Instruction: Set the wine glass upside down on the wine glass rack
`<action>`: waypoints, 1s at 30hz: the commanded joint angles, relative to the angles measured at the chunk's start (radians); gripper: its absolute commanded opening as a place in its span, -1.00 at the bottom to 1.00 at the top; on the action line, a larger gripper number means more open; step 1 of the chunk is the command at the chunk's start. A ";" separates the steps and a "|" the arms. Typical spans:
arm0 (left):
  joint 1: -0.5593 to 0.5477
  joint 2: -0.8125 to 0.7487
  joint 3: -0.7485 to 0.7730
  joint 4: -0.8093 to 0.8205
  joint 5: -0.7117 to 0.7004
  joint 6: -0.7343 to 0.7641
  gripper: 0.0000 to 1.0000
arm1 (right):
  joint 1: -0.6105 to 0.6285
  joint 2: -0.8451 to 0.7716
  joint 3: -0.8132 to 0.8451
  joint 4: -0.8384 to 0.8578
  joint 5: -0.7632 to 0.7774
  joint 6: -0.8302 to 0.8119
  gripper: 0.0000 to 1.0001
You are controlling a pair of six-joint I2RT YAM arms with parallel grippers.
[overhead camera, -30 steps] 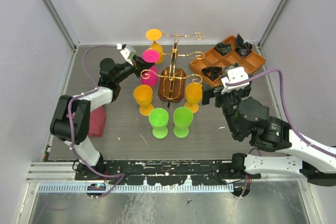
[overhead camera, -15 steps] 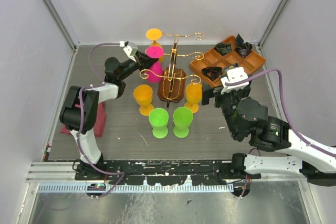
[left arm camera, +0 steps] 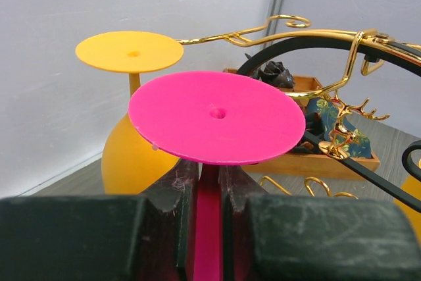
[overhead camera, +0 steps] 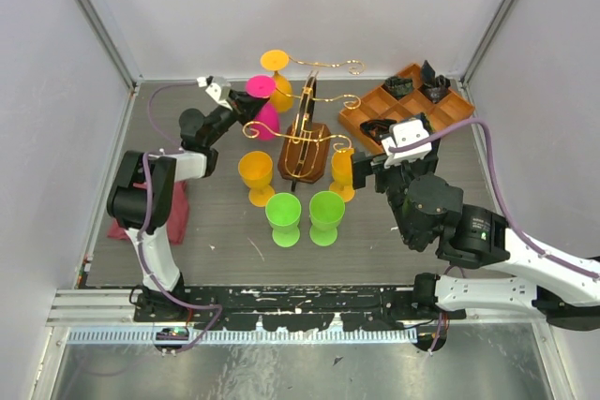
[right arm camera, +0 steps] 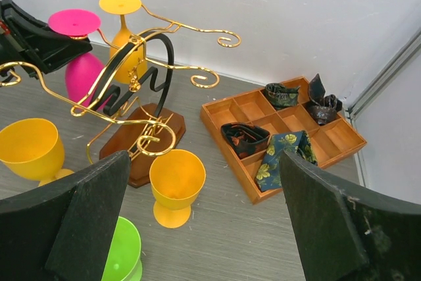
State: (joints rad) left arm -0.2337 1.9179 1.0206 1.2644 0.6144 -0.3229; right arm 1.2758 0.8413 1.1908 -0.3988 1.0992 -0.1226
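Left wrist: fingers (left arm camera: pixel 168 228) clamp pink glass (left arm camera: pixel 217 120)

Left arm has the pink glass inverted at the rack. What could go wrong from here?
The pink wine glass has its foot close beside the hung orange glass; sliding in could knock that off the wine glass rack.
The rack looks tilted; a push may topple it onto the upright orange goblet beside it.
The left end effector pinches only the thin stem, so the glass might pivot.
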 commanded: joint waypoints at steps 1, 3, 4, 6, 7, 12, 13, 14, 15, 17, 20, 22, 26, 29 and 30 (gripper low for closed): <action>0.028 -0.026 -0.059 0.098 -0.060 -0.002 -1.00 | 0.003 0.000 0.030 0.011 0.024 0.031 1.00; 0.028 -0.044 -0.073 0.100 -0.057 0.001 -1.00 | 0.003 0.005 0.032 0.009 0.026 0.029 1.00; 0.028 -0.055 -0.083 0.104 -0.051 0.002 -1.00 | 0.003 0.006 0.033 0.010 0.029 0.028 1.00; 0.028 -0.073 -0.099 0.121 -0.037 -0.002 -1.00 | 0.003 0.009 0.035 0.008 0.031 0.031 1.00; 0.027 -0.081 -0.107 0.127 -0.029 -0.004 -1.00 | 0.003 0.010 0.035 0.008 0.031 0.029 1.00; 0.006 -0.129 -0.142 0.128 0.002 0.009 -1.00 | 0.003 0.015 0.033 0.008 0.040 0.027 1.00; -0.002 -0.134 -0.146 0.128 0.007 0.013 -1.00 | 0.003 0.015 0.033 0.008 0.041 0.027 1.00; -0.008 -0.138 -0.147 0.128 0.007 0.018 -1.00 | 0.003 0.015 0.032 0.008 0.042 0.028 1.00; -0.015 -0.138 -0.147 0.128 0.008 0.020 -1.00 | 0.004 0.017 0.033 0.008 0.043 0.027 1.00; -0.024 -0.135 -0.140 0.125 0.008 0.020 -1.00 | 0.004 0.016 0.031 0.008 0.045 0.029 1.00; -0.035 -0.114 -0.120 0.117 0.011 0.014 -1.00 | 0.002 0.012 0.029 0.007 0.047 0.033 1.00; -0.040 -0.099 -0.110 0.113 0.010 0.007 -0.88 | 0.003 0.007 0.028 0.006 0.050 0.037 1.00; -0.042 -0.085 -0.118 0.114 -0.012 0.015 -0.25 | 0.003 -0.002 0.031 0.006 0.053 0.041 1.00; -0.039 -0.093 -0.135 0.101 -0.033 0.035 -0.02 | 0.003 -0.015 0.034 0.006 0.054 0.051 1.00; -0.039 -0.098 -0.139 0.091 -0.034 0.039 0.02 | 0.003 -0.023 0.033 0.006 0.058 0.057 1.00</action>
State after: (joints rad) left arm -0.2707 1.8187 0.8883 1.3331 0.6075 -0.3164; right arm 1.2758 0.8520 1.1912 -0.4183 1.1248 -0.0978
